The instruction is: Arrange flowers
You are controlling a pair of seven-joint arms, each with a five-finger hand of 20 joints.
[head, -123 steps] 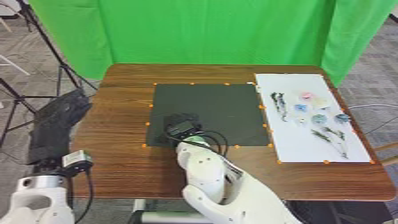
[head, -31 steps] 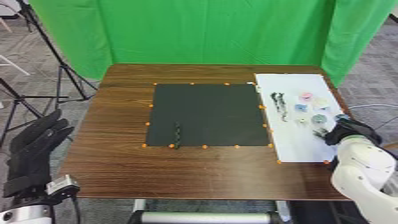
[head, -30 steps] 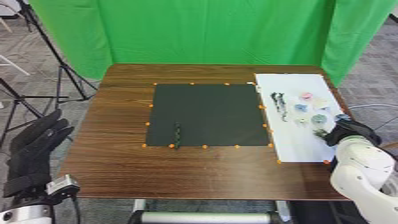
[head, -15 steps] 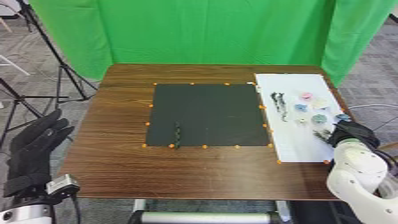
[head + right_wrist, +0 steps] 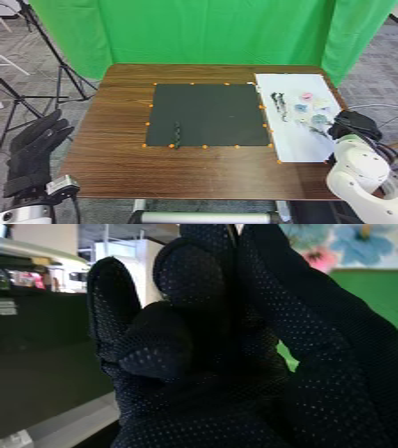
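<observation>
Off the near left of the brown surface (image 5: 107,165), the left hand (image 5: 34,155) is fairly narrow, its fingers relaxed. A dark green sprig (image 5: 178,136) lies across the near edge of the black mat (image 5: 209,110), left of its middle. On the white sheet (image 5: 298,147) at right are dark stems (image 5: 280,106), then pink (image 5: 306,96), blue (image 5: 301,108) and pale (image 5: 321,103) flowers. At the sheet's right edge, the right hand (image 5: 357,125) is narrow, pinching a leafy stem (image 5: 317,131).

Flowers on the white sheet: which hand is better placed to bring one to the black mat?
Right, I'd judge: the right hand is at the white sheet, close to the flowers; the left hand is across the black mat, by the table's left edge.
</observation>
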